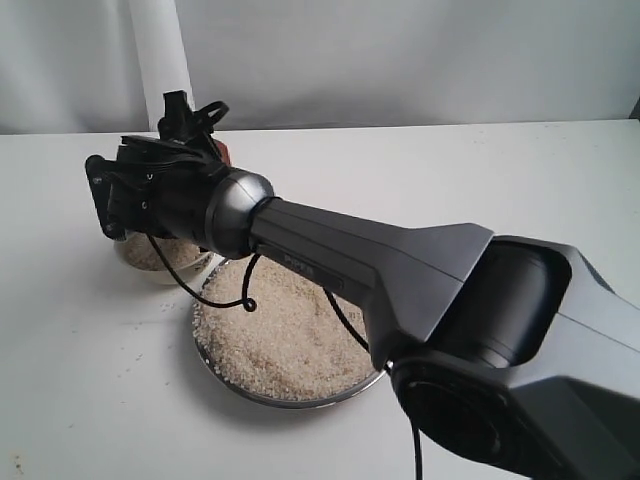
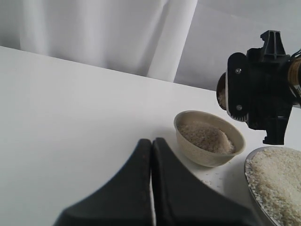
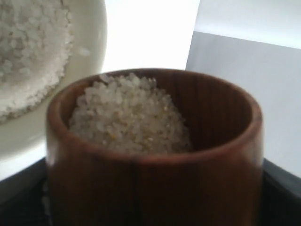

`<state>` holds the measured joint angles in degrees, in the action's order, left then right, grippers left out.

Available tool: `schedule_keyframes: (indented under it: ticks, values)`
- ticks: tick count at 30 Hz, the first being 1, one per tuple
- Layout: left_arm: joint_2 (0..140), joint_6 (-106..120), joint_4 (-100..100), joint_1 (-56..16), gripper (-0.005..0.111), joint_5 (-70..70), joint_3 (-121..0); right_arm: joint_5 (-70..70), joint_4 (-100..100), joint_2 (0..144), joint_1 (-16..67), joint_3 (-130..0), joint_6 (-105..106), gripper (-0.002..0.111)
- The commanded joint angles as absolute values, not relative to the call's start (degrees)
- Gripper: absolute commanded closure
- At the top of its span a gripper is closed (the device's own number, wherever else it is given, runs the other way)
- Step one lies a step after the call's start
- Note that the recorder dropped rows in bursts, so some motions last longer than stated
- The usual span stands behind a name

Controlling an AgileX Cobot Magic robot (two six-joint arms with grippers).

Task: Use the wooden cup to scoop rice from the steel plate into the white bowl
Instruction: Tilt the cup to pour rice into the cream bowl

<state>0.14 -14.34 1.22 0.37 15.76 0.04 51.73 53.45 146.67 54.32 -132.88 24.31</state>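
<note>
- Right claw (image 1: 195, 125), reaching across to the upper left of the exterior frame, is clenched around the wooden cup (image 3: 155, 160). It holds the cup just above the white bowl (image 1: 165, 268), apparently so the load can fall inside.
- Seen from the left wrist, the cup's mouth looks tipped toward the bowl; my guess is that pouring is the step in hand.
- Rice (image 3: 129, 113) fills the cup in a heap of small pale grains, banked toward the bowl side, against a dark reddish-brown wall.
- More rice already lies in the bowl, and a wide loose bed of it covers the steel plate (image 1: 300, 398) at lower centre, touching the bowl.
- Left claw (image 2: 151, 179) is pressed closed on nothing, parked over bare desk (image 1: 90, 380), likely just out of the way.
</note>
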Motion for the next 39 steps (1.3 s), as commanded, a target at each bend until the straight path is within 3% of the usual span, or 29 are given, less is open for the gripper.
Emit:
schedule_keyframes:
  ticks: [1,39]
  values:
    - [0.00,-14.53,1.02,0.00,0.107,15.23,0.00,51.91,55.36,146.34,54.84,-133.44,27.49,0.108]
    - [0.00,-14.53,1.02,0.00,0.107,15.23,0.00,53.27,59.83,144.24,55.35,-128.43,44.50,0.108]
